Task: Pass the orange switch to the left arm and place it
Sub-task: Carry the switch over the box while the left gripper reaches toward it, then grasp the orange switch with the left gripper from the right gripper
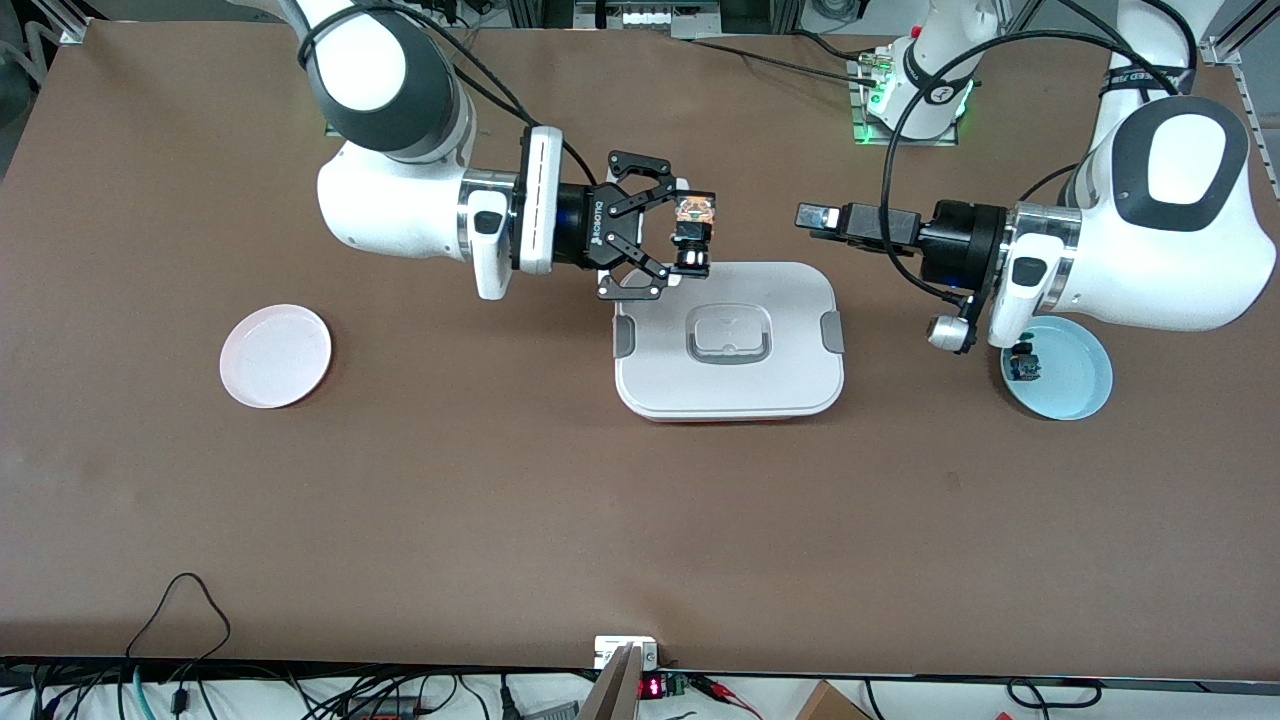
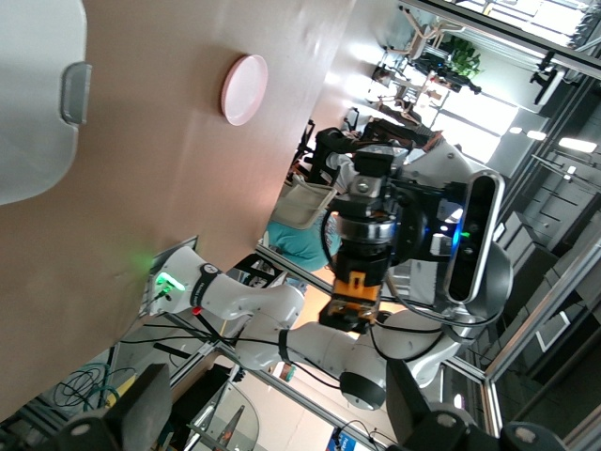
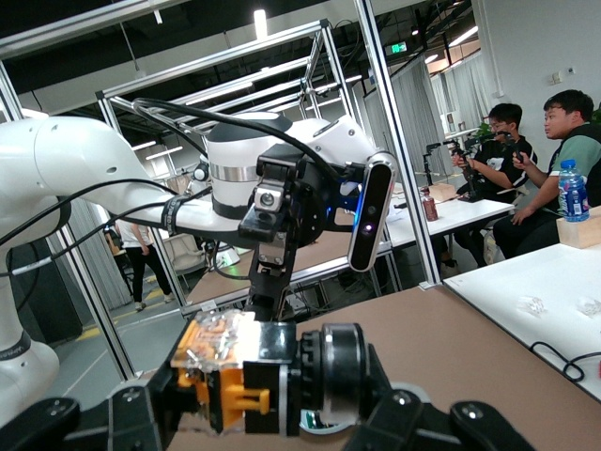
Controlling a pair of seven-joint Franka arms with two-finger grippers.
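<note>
right claw (image 1: 672, 243) grips the orange switch (image 1: 693, 232) over the box (image 1: 728, 385).

Both arms (image 1: 400, 200) have glossy white shells with dark grey joint caps and silver wrist rings; black cables loop along them; the right gripper (image 1: 668, 240) is black linkage marked ROBOTIQ; a green light glows at the left arm's base (image 1: 915, 95).
</note>
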